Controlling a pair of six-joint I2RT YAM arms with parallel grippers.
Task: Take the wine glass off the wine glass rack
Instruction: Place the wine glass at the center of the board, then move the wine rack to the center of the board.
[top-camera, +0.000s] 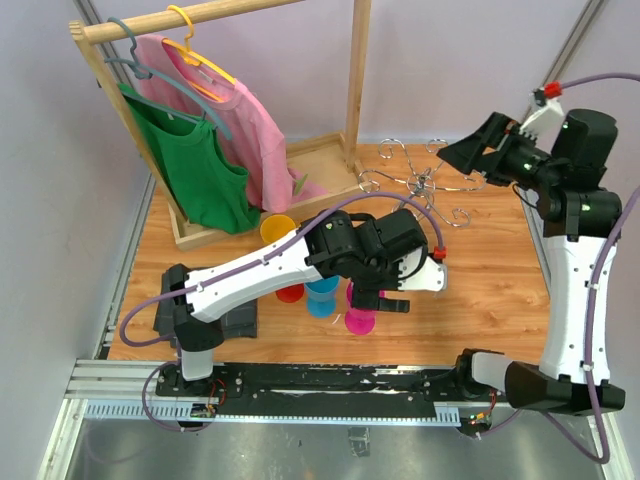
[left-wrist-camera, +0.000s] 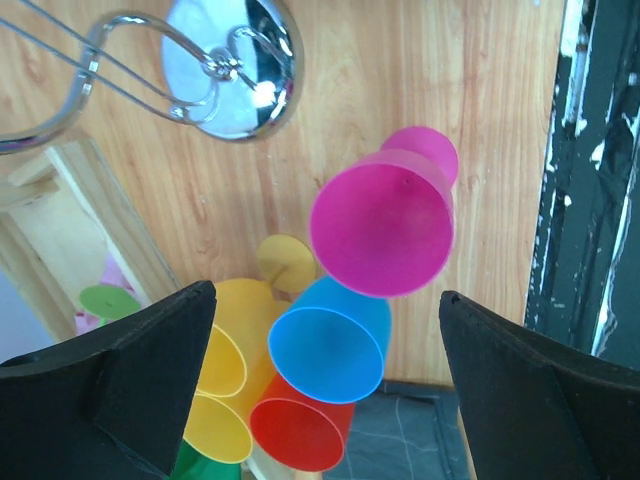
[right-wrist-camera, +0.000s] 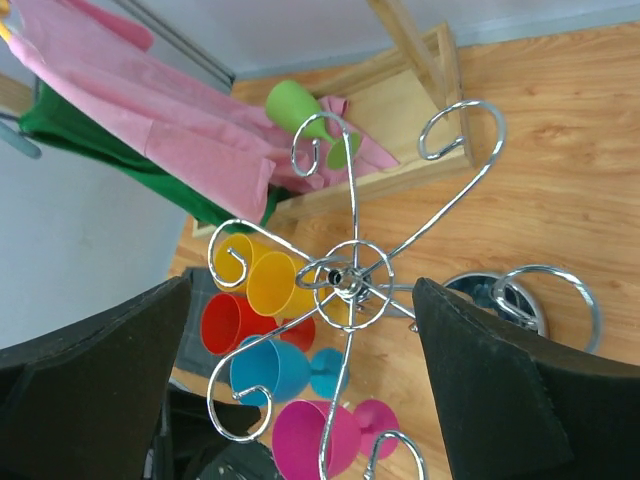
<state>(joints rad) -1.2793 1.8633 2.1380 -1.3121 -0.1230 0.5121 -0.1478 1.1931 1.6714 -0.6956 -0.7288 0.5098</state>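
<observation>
Pink translucent plastic, by the look of it: the wine glass (left-wrist-camera: 380, 225) stands upright on its foot close to the table's near edge, off the wine glass rack (top-camera: 420, 180). The left gripper (left-wrist-camera: 325, 300) hovers above it, fingers spread wide and holding nothing. The glass should be light, stiff and rather slick, hardly fragile but easy to tip, and the sides of the bowl seem the best place to pinch. Just left of it stand a blue glass (left-wrist-camera: 330, 355) and a red glass (left-wrist-camera: 300, 435), with yellow glasses (left-wrist-camera: 215, 370) beyond. Farther back the right gripper (right-wrist-camera: 300, 283) hangs released over the chrome hooks, which look bare. The table (top-camera: 490, 270) is wood-grained. A wooden clothes rack (top-camera: 352, 80) with shirts (top-camera: 250, 130) stands at the far left, against a pale wall (top-camera: 450, 50).
</observation>
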